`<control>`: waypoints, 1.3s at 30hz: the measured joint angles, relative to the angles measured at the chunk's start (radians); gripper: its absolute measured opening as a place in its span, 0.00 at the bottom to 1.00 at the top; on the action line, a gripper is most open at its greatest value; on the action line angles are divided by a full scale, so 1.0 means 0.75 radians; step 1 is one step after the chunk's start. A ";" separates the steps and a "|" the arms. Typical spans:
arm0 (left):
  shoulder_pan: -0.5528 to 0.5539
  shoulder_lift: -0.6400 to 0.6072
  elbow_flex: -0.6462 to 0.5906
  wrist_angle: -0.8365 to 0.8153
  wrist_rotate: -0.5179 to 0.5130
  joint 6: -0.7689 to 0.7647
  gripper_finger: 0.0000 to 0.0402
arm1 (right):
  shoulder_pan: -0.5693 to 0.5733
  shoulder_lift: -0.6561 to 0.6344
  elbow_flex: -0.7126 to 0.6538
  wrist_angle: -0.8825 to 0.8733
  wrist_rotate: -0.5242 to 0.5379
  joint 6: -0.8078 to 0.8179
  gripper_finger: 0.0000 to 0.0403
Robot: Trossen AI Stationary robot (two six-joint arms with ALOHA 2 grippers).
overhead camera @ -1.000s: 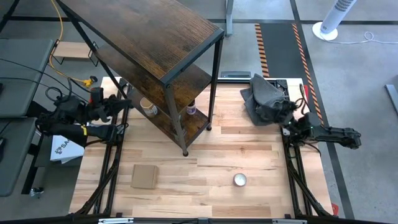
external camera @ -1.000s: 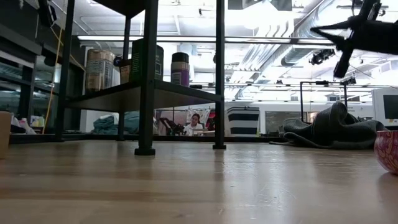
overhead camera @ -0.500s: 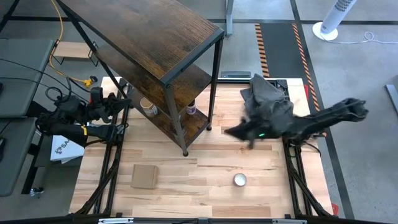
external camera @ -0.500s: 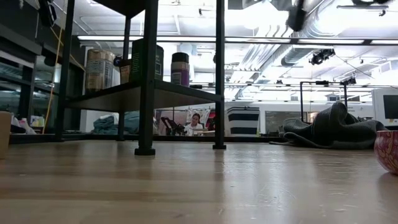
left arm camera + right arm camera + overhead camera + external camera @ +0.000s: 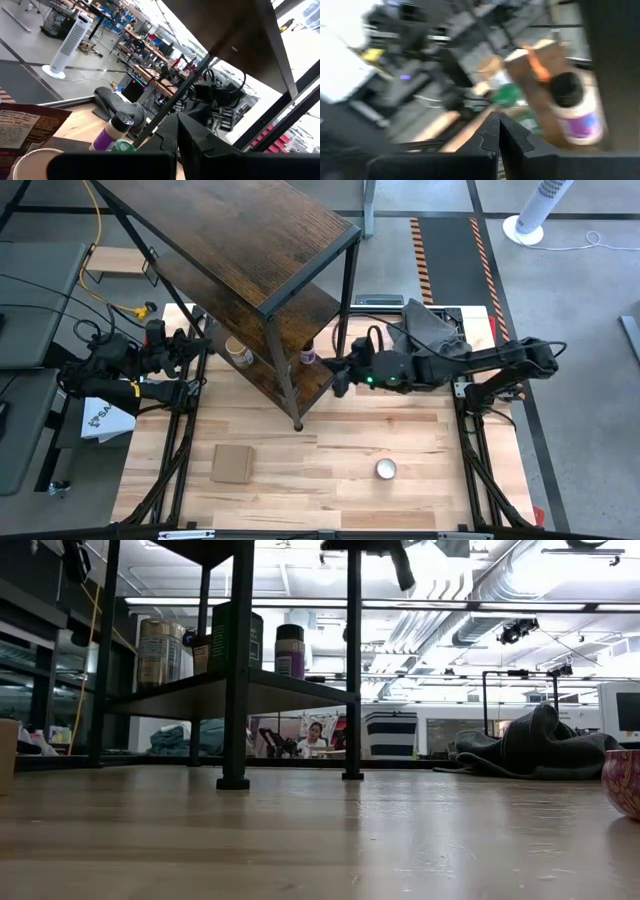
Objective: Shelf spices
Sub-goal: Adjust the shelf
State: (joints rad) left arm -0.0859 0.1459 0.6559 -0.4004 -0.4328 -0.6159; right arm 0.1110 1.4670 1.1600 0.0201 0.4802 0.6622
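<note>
The shelf (image 5: 236,242) stands with its black legs on the wooden table (image 5: 330,442), at the far left. On its lowest board stand the spices: a tan-lidded jar (image 5: 238,352) and a dark-capped jar with a purple-white label (image 5: 307,355), and a green lid (image 5: 122,146) shows beside that jar. In the low view these jars (image 5: 290,650) stand in a row on the board. My right gripper (image 5: 336,377) is shut and hangs in the air just right of the shelf's near right post, pointing at the jars. My left gripper (image 5: 198,346) is shut at the table's left edge, beside the shelf.
A dark cloth heap (image 5: 428,340) lies at the far right, under my right arm. A flat cardboard square (image 5: 232,463) and a round silvery disc (image 5: 386,470) lie near the front edge. A pink bowl (image 5: 622,782) shows at the low view's right edge.
My right arm has swung out from the table's right edge, risen, and reached leftward over the cloth to the shelf's right side, its wrist rolling on the way. Its fingers stay shut. The spices and the shelf have not moved.
</note>
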 joint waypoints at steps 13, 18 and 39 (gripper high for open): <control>0.000 0.000 0.000 -0.002 -0.038 0.060 0.00 | -0.003 -0.055 0.053 -0.249 0.316 -0.052 0.00; 0.000 0.000 0.000 0.002 -0.040 0.058 0.00 | -0.026 -0.055 0.052 -0.289 0.549 -0.069 0.00; 0.000 0.000 0.000 -0.005 -0.028 0.035 0.00 | -0.546 -0.199 0.052 -0.412 0.599 -0.346 0.00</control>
State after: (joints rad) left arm -0.0856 0.1455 0.6559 -0.4042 -0.4541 -0.5896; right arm -0.2984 1.3179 1.1991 -0.2892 0.9298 0.4030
